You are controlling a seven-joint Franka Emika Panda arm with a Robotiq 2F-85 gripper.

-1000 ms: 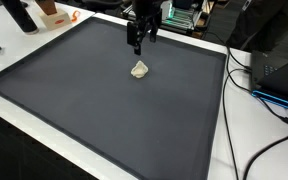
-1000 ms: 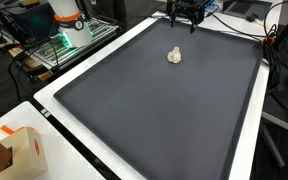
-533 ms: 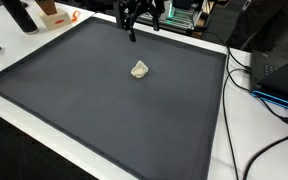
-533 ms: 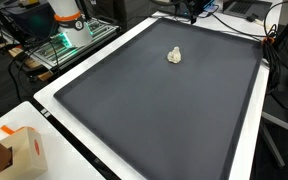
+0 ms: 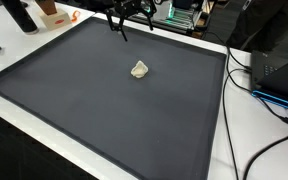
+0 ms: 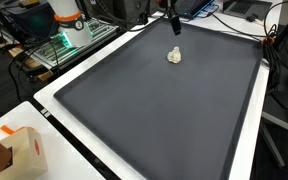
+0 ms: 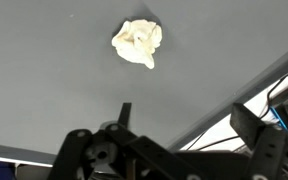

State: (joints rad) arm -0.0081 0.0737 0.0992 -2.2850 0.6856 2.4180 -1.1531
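A crumpled cream wad [image 5: 139, 69] [image 6: 174, 56] lies alone on the dark mat [image 5: 74, 100] [image 6: 154, 110], toward its far side in both exterior views. My gripper [image 5: 122, 22] [image 6: 174, 18] hangs tilted in the air above the mat's back edge, well clear of the wad. In the wrist view the wad [image 7: 137, 42] sits near the top, far from the gripper [image 7: 189, 120]. Its fingers [image 7: 124, 112] are spread wide and open, with nothing between them.
A white table border frames the mat. Cables [image 5: 274, 115] and a black box [image 5: 284, 70] lie beside one mat edge. Lit green electronics [image 6: 59, 45] and a white-and-orange robot arm part [image 6: 69, 20] stand past the back. A small cardboard box [image 6: 19, 150] sits at a near corner.
The gripper has risen from just behind the wad and swung away toward the mat's back edge, tilting as it went. It stayed open. The wad has not moved.
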